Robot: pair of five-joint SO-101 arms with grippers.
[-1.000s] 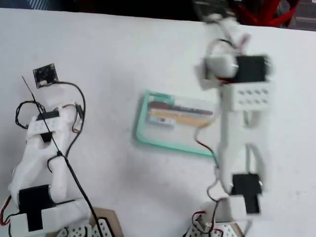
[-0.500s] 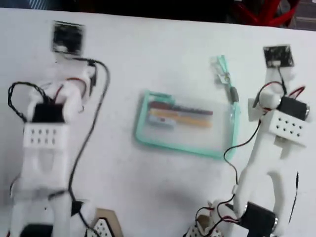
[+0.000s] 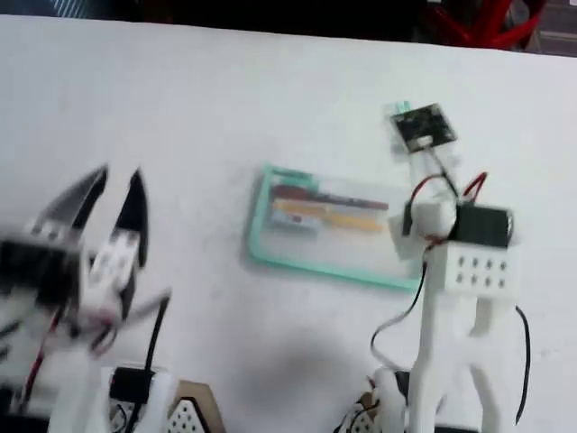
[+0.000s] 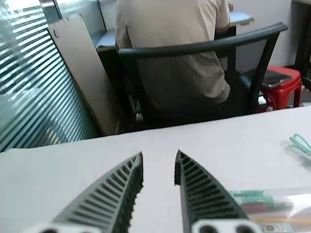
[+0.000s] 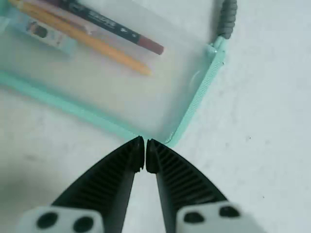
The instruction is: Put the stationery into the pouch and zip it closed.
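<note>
Half a second ago the right arm stood off from the pouch [image 3: 343, 248]. It had since come in over the end with the zip pull [image 5: 227, 19]. The right tool [image 5: 145, 143], fingers almost together, had its tips at the pouch corner. The left tool [image 3: 118, 176], fingers apart, had drawn back, well apart from the pouch. The stationery [image 3: 325, 212] lay inside the pouch on the tabletop [image 3: 270, 108], so probably only zipping remained.
</note>
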